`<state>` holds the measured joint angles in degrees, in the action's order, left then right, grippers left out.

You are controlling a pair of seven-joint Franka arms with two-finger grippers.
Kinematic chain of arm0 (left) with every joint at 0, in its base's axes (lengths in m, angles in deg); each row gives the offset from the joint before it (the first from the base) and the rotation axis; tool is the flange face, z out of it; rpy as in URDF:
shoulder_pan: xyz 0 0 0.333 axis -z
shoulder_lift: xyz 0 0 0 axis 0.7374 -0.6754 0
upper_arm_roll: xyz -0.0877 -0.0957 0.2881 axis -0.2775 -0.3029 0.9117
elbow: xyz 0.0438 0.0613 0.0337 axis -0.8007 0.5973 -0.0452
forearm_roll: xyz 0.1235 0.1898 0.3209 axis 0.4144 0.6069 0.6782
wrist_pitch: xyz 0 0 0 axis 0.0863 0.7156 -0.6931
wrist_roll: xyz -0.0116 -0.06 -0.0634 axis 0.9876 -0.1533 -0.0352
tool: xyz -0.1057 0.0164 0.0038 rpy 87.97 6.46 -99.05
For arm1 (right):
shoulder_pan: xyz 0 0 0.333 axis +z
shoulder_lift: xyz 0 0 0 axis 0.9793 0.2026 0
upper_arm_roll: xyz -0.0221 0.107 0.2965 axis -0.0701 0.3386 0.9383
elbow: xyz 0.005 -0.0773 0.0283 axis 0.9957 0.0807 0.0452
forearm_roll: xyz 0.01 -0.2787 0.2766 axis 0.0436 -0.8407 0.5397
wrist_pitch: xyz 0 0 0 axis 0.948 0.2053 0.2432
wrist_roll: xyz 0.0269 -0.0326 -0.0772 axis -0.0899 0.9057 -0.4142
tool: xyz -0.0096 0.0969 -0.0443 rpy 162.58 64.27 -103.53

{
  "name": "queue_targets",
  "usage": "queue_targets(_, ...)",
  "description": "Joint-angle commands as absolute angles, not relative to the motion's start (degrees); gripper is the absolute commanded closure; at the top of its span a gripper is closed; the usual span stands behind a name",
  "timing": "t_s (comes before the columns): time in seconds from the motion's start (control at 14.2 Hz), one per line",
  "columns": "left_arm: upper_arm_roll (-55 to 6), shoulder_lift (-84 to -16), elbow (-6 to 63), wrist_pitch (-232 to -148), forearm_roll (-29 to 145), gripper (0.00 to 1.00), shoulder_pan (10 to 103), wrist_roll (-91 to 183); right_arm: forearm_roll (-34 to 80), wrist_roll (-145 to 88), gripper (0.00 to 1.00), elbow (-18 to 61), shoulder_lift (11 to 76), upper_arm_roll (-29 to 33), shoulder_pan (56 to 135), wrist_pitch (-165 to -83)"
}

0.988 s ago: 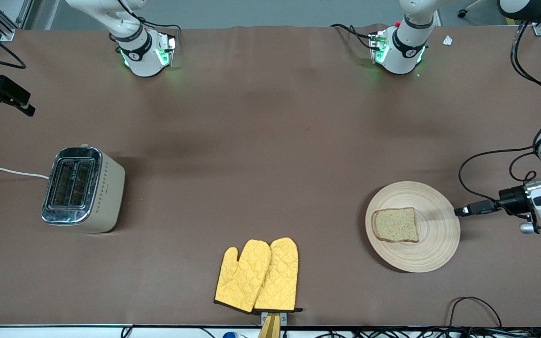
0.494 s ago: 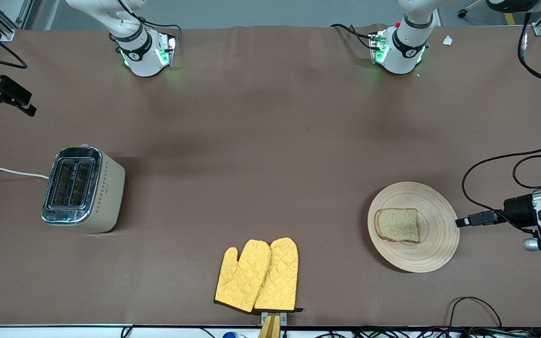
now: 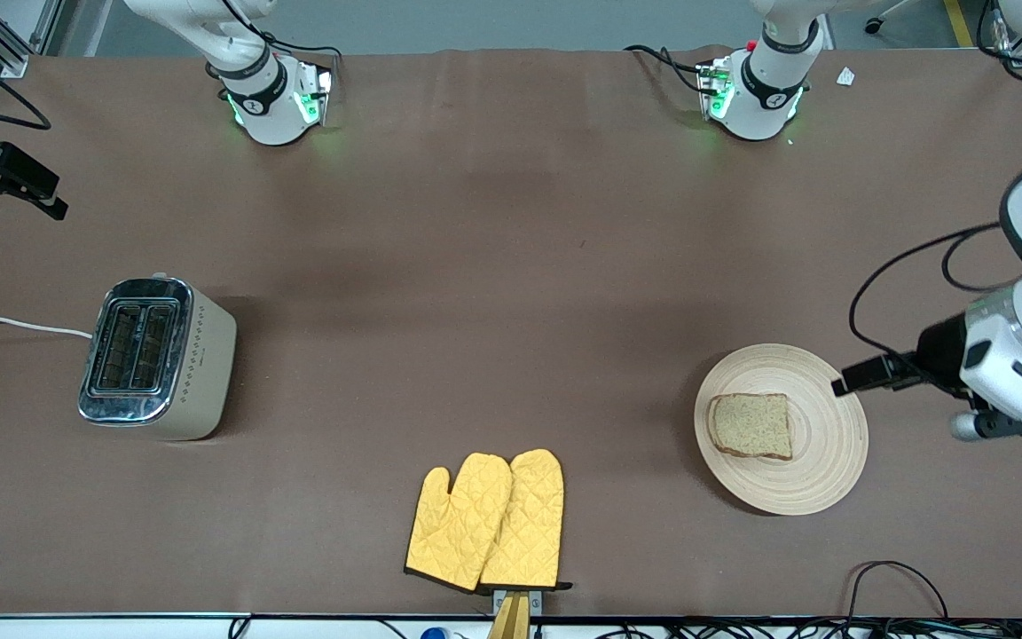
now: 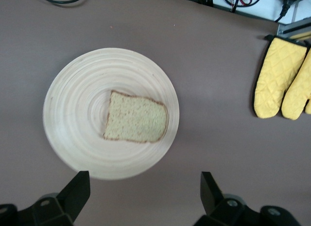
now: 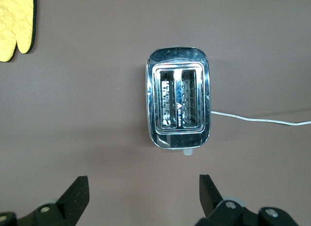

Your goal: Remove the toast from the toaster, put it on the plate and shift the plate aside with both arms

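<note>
Brown cloth covers the table [image 3: 511,266]; the boxy cream-and-chrome toaster [image 3: 156,358] stands toward the right arm's end, slots empty. Toward the left arm's end lies the round light wooden plate [image 3: 821,470], bearing the speckled brown toast [image 3: 750,425]. Both black hands are spread: left hand [image 4: 143,192] above the plate's rim, right hand [image 5: 141,194] high above the toaster

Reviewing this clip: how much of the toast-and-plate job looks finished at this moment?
Done: both slots of the toaster are empty, and the toast lies flat on the plate, toward the left arm's end of the table. In hand: nothing; the left gripper hangs open above the plate's edge, and the right gripper hangs open above the toaster. Left: nothing obvious, if that spot counts as aside.
</note>
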<state>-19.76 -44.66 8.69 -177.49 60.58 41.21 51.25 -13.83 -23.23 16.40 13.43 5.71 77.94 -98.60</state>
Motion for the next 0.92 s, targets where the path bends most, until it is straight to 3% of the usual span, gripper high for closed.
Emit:
queue_targets(0.0, -19.15, -38.95, 10.19, -172.42, 66.26, 0.00, 43.99, 54.29, -15.11, -23.62, 0.00, 16.59, 12.76, 6.37, 76.56, -98.35)
queue_targets(0.56, -17.67, -28.84, 10.98, -163.90, 69.70, 0.00, 48.56, 52.11, -16.70, -23.44, 0.00, 16.76, 12.85, 6.63, 76.02, -97.21)
queue_targets(0.85, -14.94, -21.56, 17.64, -161.07, 69.62, 0.00, 50.50, 50.01, -16.61, -23.44, 0.00, 16.76, 12.85, 6.81, 76.73, -97.12)
